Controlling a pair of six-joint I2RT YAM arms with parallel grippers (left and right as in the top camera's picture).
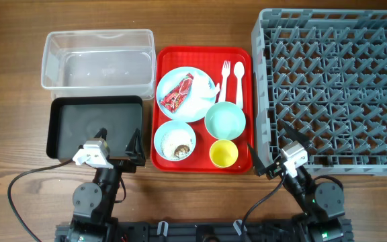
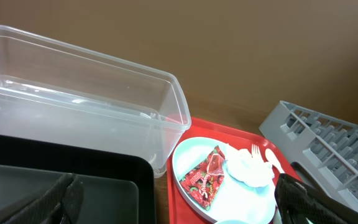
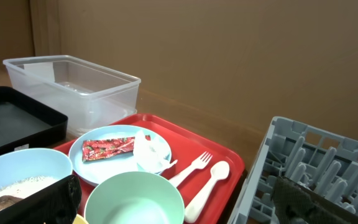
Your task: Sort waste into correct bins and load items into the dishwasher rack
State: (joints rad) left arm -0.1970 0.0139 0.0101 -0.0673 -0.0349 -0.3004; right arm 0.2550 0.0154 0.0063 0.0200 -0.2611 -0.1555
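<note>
Overhead view, read outward from the two arms. Left pincer point(image 1: 118, 140): jaws spread wide apart and grasping nothing. It hangs over the near right part of the black tray point(image 1: 89, 121), just left of the red tray point(image 1: 201, 51). Right pincer point(image 1: 271, 144): likewise released and holding nothing. It sits at the red tray's near right corner, between that corner and the near left corner of the grey dishwasher rack point(image 1: 334, 81). Both wrist views confirm the spread, each showing its two dark jaws at opposite lower corners of the picture

Contents of the red tray:
- **Far left:** light blue plate point(image 1: 188, 113), carrying the red snack wrapper point(image 1: 179, 94) and, beside it toward the tray's middle, the crumpled white tissue point(image 1: 204, 89).
- **Near left:** light blue bowl point(image 1: 160, 136), holding white rice crumbs point(image 1: 172, 141) with a brown lump point(image 1: 182, 153).
- **Centre right:** mint green bowl point(image 1: 225, 121), upright.
- **Near right:** yellow cup point(image 1: 224, 153), upright, just beside the mint green bowl.
- **Far right:** white fork point(image 1: 224, 77) and white spoon point(image 1: 239, 79), lying side by side with their handles toward the near edge.

Left of the red tray, the clear plastic tub point(image 1: 98, 67) is on the far side and the black tray on the near side, the two close together. Right of the red tray stands the rack, pegs upright, its left wall alongside the tray's right rim
</note>
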